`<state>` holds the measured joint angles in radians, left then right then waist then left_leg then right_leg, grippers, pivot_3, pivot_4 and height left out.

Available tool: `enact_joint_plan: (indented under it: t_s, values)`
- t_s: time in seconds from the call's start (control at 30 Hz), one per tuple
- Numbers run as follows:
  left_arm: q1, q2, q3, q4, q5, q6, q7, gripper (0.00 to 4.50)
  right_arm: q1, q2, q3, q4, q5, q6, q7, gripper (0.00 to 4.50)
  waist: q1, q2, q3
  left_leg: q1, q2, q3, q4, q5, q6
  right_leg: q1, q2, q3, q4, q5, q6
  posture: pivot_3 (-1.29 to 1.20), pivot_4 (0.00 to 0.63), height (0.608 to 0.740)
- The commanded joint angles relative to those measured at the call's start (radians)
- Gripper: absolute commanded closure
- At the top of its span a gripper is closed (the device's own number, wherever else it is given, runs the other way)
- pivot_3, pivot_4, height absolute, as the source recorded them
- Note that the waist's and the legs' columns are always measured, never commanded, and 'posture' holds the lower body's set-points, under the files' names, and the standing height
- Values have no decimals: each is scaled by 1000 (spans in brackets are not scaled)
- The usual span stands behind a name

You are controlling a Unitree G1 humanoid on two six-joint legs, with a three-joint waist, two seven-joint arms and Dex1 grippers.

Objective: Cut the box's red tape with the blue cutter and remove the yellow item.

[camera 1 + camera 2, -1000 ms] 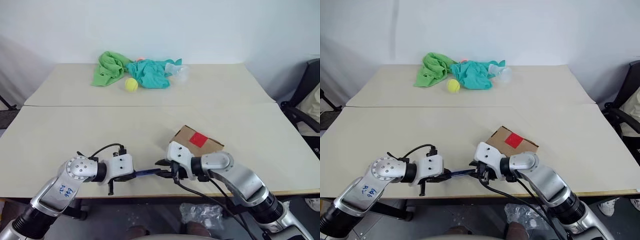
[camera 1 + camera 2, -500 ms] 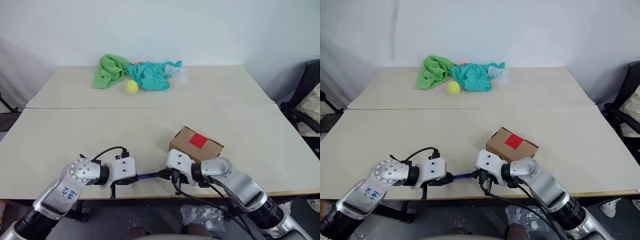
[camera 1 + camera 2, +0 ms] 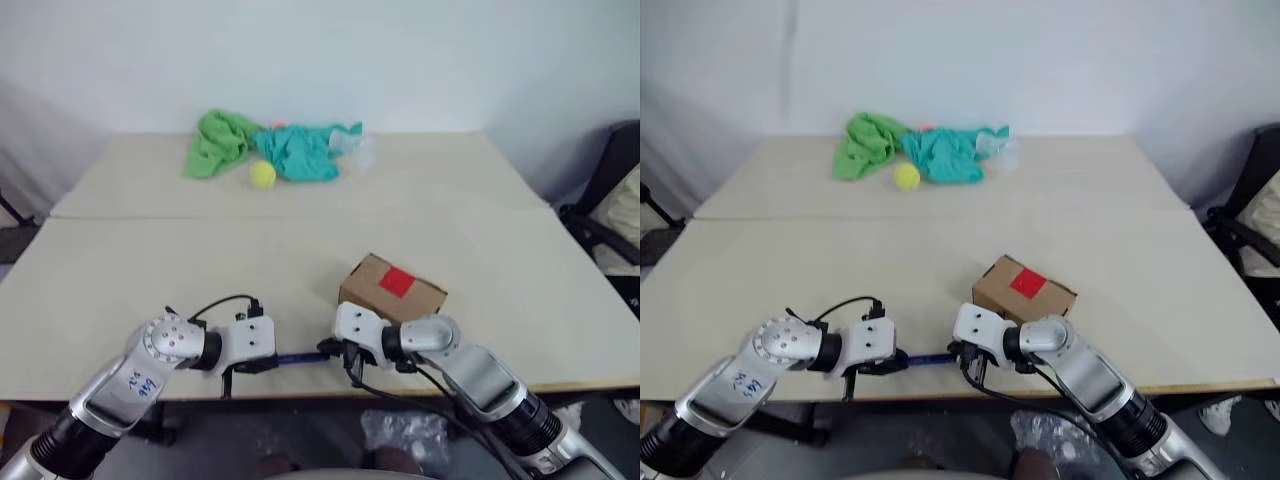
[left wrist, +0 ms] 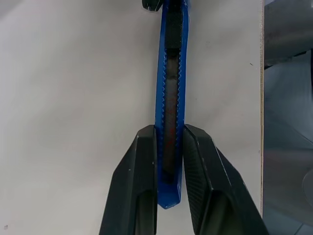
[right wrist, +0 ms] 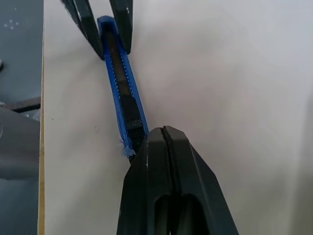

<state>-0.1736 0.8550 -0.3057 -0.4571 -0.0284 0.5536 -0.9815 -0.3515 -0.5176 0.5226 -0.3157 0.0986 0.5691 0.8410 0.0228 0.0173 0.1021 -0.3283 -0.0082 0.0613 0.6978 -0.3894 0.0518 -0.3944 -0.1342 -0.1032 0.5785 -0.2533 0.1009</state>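
The blue cutter (image 3: 298,357) lies level just above the table's front edge. My left gripper (image 3: 272,360) is shut on the cutter's rear end (image 4: 171,98), one finger on each side. My right gripper (image 5: 164,129) is shut, its fingers pressed flat together with their tips on the cutter's front end (image 5: 120,83), by the black slider. Just behind my right hand the brown box (image 3: 392,290) stands closed, with the red tape (image 3: 397,281) square on its top. The yellow item is in view.
At the back of the table lie a green cloth (image 3: 215,143), a teal cloth (image 3: 297,150) and a yellow-green tennis ball (image 3: 263,173). The table's front edge (image 3: 300,392) runs right under both hands. A dark chair (image 3: 610,200) stands off to the right.
My right gripper's fingers have shut at the cutter's front end and that hand has sunk a little. My left gripper has kept its hold in place. The head view has barely moved.
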Motion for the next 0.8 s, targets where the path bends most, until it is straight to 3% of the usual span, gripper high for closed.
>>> enact_joint_plan:
  t_s: [0.03, 0.27, 0.5, 0.8]
  values:
    - [26, -4, -65, 20, 17, 22, -14, 4068, 5, -1, 14, -27, -4, -5, 19, 4467, 0, 6, 5, 4, -1, 0, 1, 1, -4, -1, -1, 2, 7, 1, 1, 0, 150, 740]
    - [15, -10, -74, 12, 25, 53, -16, 4068, 5, -15, -31, -98, 29, 23, 34, 4467, 1, 16, 15, 6, 1, -7, 0, -4, -8, 1, 0, -1, 12, -1, 0, 0, 150, 740]
    - [12, -17, -78, 9, 29, 74, -6, 4068, 17, -62, -73, -157, 77, 60, 73, 4467, 2, 15, 23, 6, 0, -7, 1, -5, -7, 2, 0, -2, 10, -1, 0, 0, 150, 740]
    - [9, -21, -81, 8, 31, 82, -5, 4068, 27, -78, -37, -96, 37, 25, 77, 4467, 2, 14, 29, 5, 0, -10, 0, -5, -7, 2, -3, -1, 8, -1, 0, 0, 150, 740]
